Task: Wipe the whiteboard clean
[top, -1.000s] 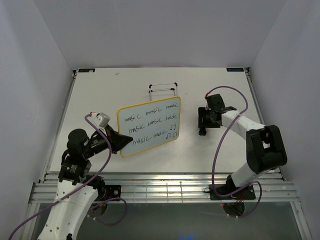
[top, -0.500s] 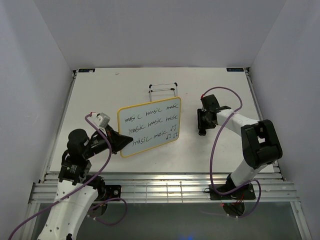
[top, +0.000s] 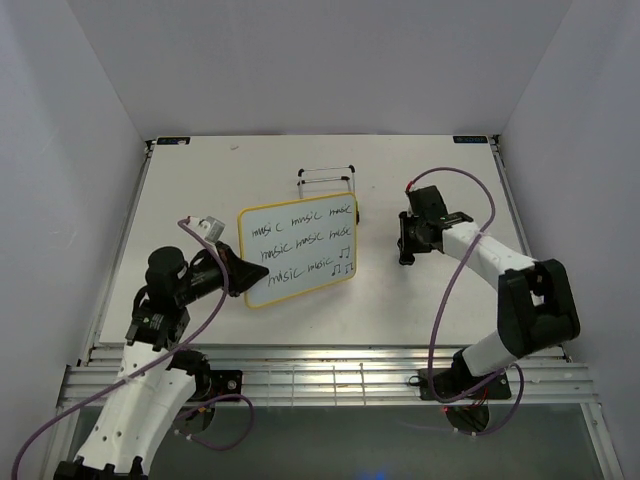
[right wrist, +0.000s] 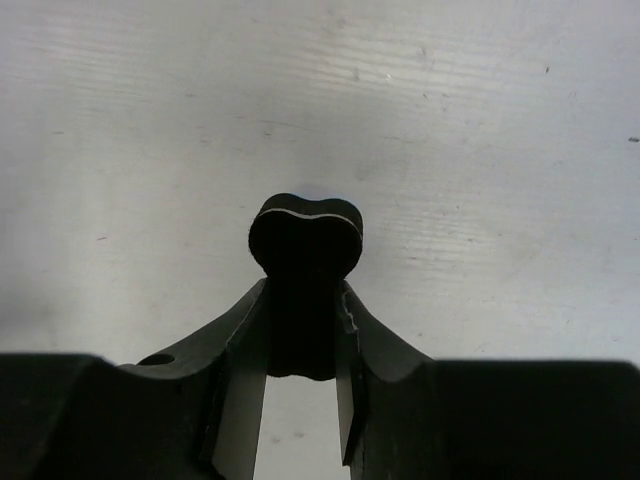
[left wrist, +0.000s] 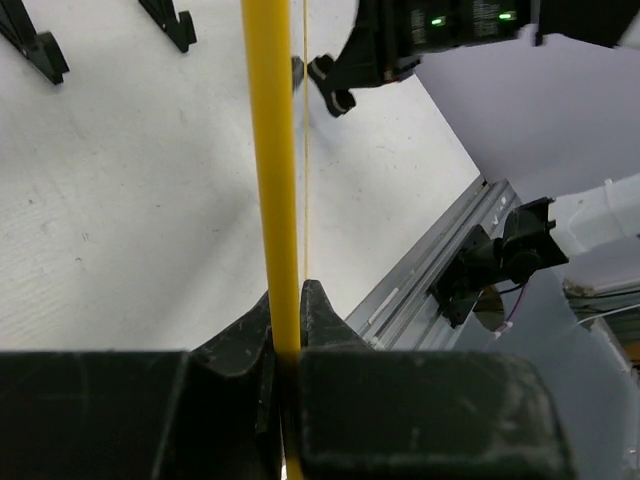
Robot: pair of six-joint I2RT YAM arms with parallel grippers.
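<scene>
The whiteboard (top: 300, 250), yellow-framed with black "music" words and notes on it, is held up tilted over the table's middle. My left gripper (top: 240, 281) is shut on its lower left edge. In the left wrist view the yellow frame (left wrist: 272, 150) runs straight up from between the closed fingers of the left gripper (left wrist: 287, 298). Right of the board, low over the table, my right gripper (top: 405, 250) points mostly down. In the right wrist view the right gripper (right wrist: 303, 292) is shut on a small black bone-shaped eraser (right wrist: 305, 238), whose end sticks out past the fingertips.
A thin black wire stand (top: 327, 178) stands just behind the board; its feet (left wrist: 165, 20) show in the left wrist view. The metal rail (top: 330, 375) runs along the table's near edge. White walls enclose the table (top: 200, 180).
The right gripper has closed on the eraser and drawn slightly back. The left arm has shifted the whiteboard only slightly.
</scene>
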